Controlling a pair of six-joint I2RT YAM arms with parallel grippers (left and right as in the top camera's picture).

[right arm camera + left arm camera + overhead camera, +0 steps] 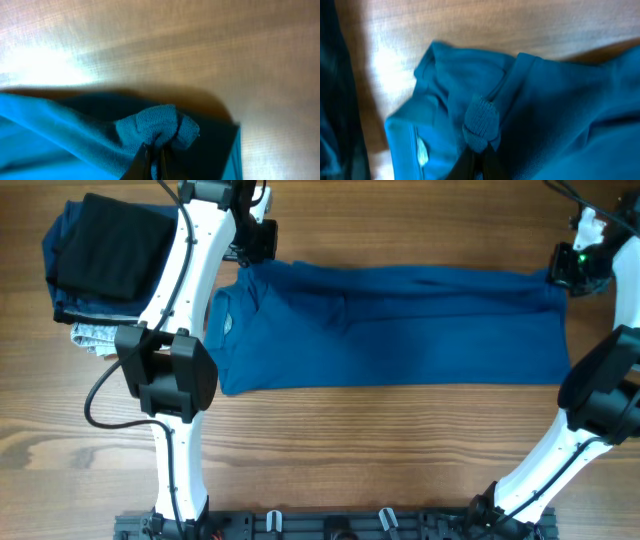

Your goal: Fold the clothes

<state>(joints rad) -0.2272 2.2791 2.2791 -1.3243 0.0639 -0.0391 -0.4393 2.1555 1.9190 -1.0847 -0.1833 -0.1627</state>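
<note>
1. From overhead, the blue T-shirt point(390, 330) lay spread lengthwise across the wooden table point(400, 450), with its neck toward the left. The left gripper point(250, 250) sat at the shirt's far left corner and the right gripper point(560, 275) at its far right corner.
2. In the same view, a pile stood at the table's far left, just beside the shirt. A black folded garment point(110, 245) lay on top, over a dark navy piece point(58, 240), and a light grey speckled piece point(92, 335) poked out at the near edge.
3. In the left wrist view, the fingers were clamped together on a small pinched tuft of the shirt's fabric beside the neck. A pale label point(421, 150) showed inside the collar.
4. In the right wrist view, the fingers were likewise pressed together on a bunched fold at the shirt's edge, with bare wood beyond.
</note>
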